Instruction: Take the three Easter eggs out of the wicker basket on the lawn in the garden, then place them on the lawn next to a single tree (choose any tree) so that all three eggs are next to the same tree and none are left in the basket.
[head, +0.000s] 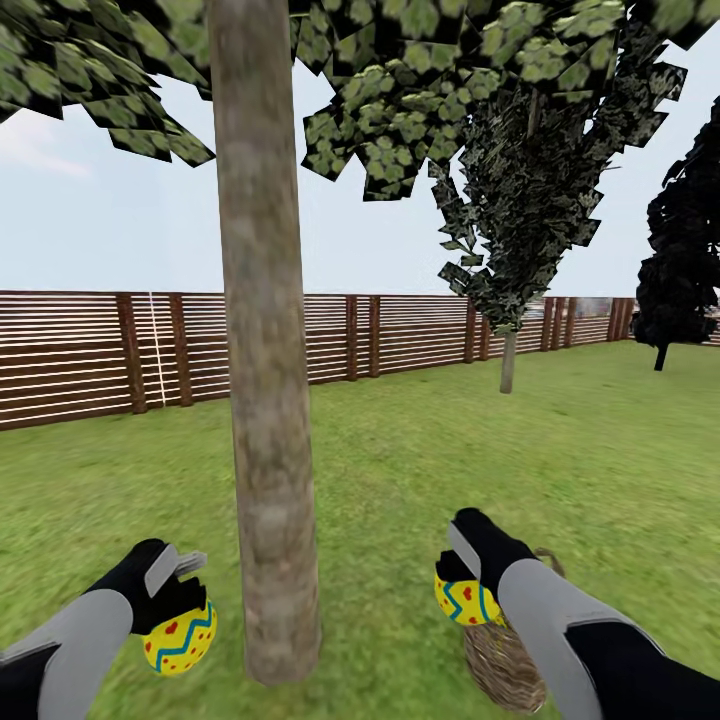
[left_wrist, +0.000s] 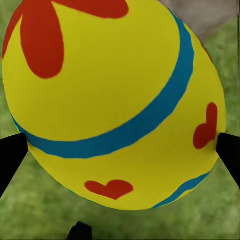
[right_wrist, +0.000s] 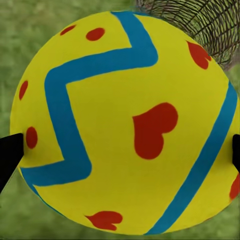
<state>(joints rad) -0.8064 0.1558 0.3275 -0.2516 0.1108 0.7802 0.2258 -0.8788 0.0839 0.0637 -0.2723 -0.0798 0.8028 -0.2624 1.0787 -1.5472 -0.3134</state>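
Beside the tree (head: 265, 400), each arm's fingers clamped on an egg, left egg (head: 180, 638), right egg (head: 465, 600), wicker basket (head: 500, 665) behind.

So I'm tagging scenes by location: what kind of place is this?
A fenced garden or backyard, in simulation: mown lawn underfoot, a brown slatted wooden fence along the back, and a tall tree close in front under open sky.
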